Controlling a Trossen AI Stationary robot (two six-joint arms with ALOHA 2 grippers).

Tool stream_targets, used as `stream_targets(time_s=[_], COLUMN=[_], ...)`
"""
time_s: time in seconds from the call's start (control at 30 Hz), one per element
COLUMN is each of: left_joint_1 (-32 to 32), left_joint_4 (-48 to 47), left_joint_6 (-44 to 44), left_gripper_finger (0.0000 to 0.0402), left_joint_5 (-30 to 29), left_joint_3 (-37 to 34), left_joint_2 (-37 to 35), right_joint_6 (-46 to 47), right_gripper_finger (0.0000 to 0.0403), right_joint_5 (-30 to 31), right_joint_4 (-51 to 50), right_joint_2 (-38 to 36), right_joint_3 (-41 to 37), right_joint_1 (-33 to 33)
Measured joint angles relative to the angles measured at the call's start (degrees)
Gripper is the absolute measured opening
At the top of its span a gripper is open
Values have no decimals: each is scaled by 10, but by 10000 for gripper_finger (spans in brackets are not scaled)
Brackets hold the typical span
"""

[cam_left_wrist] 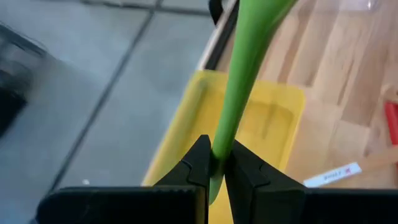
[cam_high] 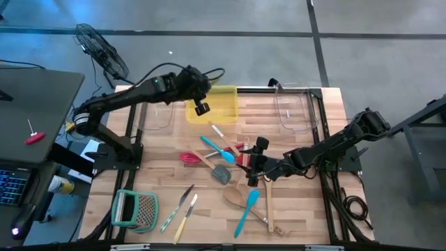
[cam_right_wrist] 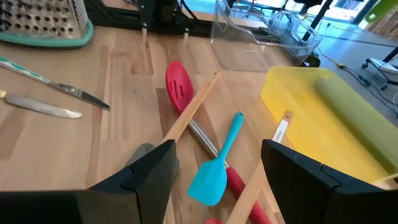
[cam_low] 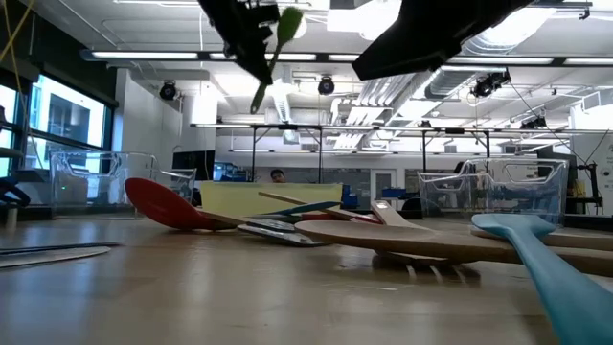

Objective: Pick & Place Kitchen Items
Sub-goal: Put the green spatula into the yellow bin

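Observation:
My left gripper (cam_high: 201, 107) hangs over the yellow tray (cam_high: 212, 104) at the table's far side, shut on a green spatula (cam_left_wrist: 245, 68). The spatula also shows high up in the low view (cam_low: 278, 43). My right gripper (cam_high: 254, 164) is open and hovers well above the pile of utensils mid-table, touching nothing. Between its fingers (cam_right_wrist: 217, 152) I see a blue spatula (cam_right_wrist: 214, 168), a red spatula (cam_right_wrist: 179, 84) and a pale wooden handle (cam_right_wrist: 189, 109), all lying flat on the wood. My left gripper pinches the green spatula's slim handle (cam_left_wrist: 219, 146) between its two fingers, close to the free end, which pokes just past them. The fingers lie across the handle. The spatula is lifted clear above the yellow tray and tilted, its broad end (cam_low: 290, 17) higher than its handle end.
Wooden spoons (cam_high: 240, 199), a second blue spatula (cam_high: 245, 213), a grey spatula (cam_high: 221, 174) and two knives (cam_high: 180, 208) lie on the near half of the table. A teal-framed grater (cam_high: 136, 209) sits at the near left. Clear bins (cam_high: 296, 108) stand on the far side.

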Motion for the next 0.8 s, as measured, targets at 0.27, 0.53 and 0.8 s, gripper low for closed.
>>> stream_targets(time_s=[0.27,0.53,0.8], left_joint_1=[36,42,42], left_joint_4=[19,-9,-11], left_joint_6=[23,27,31], left_gripper_finger=[19,19,19], left_joint_5=[57,58,49], left_joint_3=[0,-1,-1], left_joint_2=[90,147,185], right_joint_6=[1,2,1], right_gripper_finger=[231,231,231], right_joint_5=[-2,-3,-3], right_joint_4=[4,2,1], right_joint_2=[0,0,0], right_joint_3=[-1,-1,-1], right_joint_1=[0,0,0])
